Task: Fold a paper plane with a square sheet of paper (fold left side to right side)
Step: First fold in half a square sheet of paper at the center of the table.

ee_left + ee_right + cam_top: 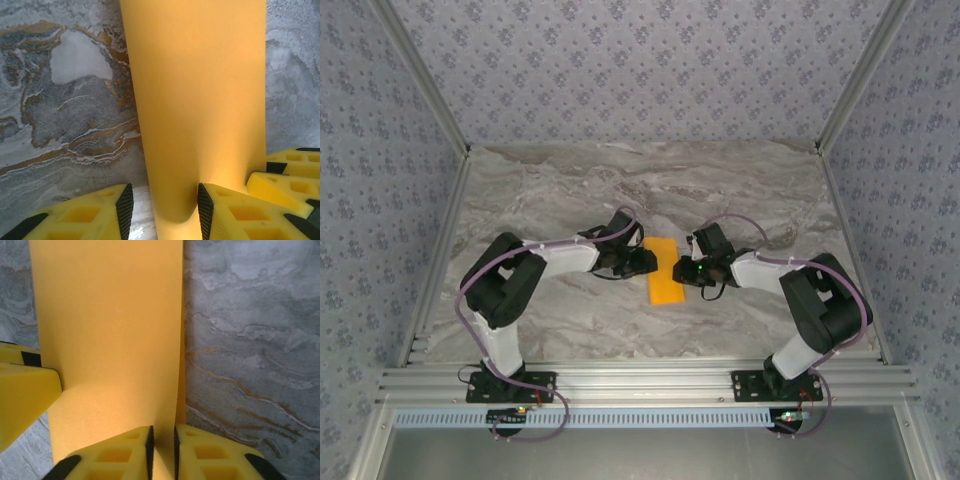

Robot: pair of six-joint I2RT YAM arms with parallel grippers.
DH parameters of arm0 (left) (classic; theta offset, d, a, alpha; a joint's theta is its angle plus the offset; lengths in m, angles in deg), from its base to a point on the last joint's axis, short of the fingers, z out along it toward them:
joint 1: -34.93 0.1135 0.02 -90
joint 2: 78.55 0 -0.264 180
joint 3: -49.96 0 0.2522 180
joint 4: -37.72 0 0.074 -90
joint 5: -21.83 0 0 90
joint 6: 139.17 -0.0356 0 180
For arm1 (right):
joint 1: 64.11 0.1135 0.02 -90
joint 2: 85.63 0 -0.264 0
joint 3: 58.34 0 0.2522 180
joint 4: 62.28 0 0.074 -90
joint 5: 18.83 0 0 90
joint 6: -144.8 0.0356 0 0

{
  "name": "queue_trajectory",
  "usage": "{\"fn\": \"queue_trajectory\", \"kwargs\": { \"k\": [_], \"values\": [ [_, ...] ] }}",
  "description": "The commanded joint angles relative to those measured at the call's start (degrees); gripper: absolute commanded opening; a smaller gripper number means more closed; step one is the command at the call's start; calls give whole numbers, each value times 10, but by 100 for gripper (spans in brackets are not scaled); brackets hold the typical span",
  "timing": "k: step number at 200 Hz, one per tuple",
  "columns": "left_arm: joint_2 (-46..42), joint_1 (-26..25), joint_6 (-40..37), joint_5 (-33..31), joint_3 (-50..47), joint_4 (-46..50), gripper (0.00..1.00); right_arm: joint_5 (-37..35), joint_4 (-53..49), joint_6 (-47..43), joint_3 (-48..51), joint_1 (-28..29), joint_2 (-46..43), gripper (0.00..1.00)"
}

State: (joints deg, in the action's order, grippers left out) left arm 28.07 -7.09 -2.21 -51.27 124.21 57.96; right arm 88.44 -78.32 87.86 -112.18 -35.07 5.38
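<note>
The square sheet of paper lies on the marble table as a narrow orange-yellow strip, folded over on itself, between the two grippers. My left gripper is at its left long edge. In the left wrist view the paper runs up from between the jaws, and the left gripper is open, one pad over the table and the other on the paper. My right gripper is at the right long edge. In the right wrist view the paper's free edges pass through the narrow gap of the right gripper, whose jaws stand slightly open.
Grey marble tabletop spreads around the paper, bounded by aluminium rails at the near edge and patterned walls on three sides. The right gripper's yellow fingers show beside the paper in the left wrist view.
</note>
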Motion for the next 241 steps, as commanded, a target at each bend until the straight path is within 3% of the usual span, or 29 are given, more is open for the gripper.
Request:
{"fn": "queue_trajectory", "kwargs": {
  "k": [1,36,73,126,241],
  "values": [
    [13,-6,-7,-13,16,24,41,-39,-39,-18,-13,-5,-40,31],
    [16,-7,-9,-20,20,35,41,-112,-88,-29,4,-14,-126,47],
    [24,-13,-22,-38,35,62,41,-168,-118,-28,38,-32,-218,55],
    [26,-15,-24,-49,38,73,41,-169,-139,-28,58,-57,-268,56],
    [26,-15,-14,-76,43,87,40,-164,-147,-30,61,-60,-277,56]
  ]
}}
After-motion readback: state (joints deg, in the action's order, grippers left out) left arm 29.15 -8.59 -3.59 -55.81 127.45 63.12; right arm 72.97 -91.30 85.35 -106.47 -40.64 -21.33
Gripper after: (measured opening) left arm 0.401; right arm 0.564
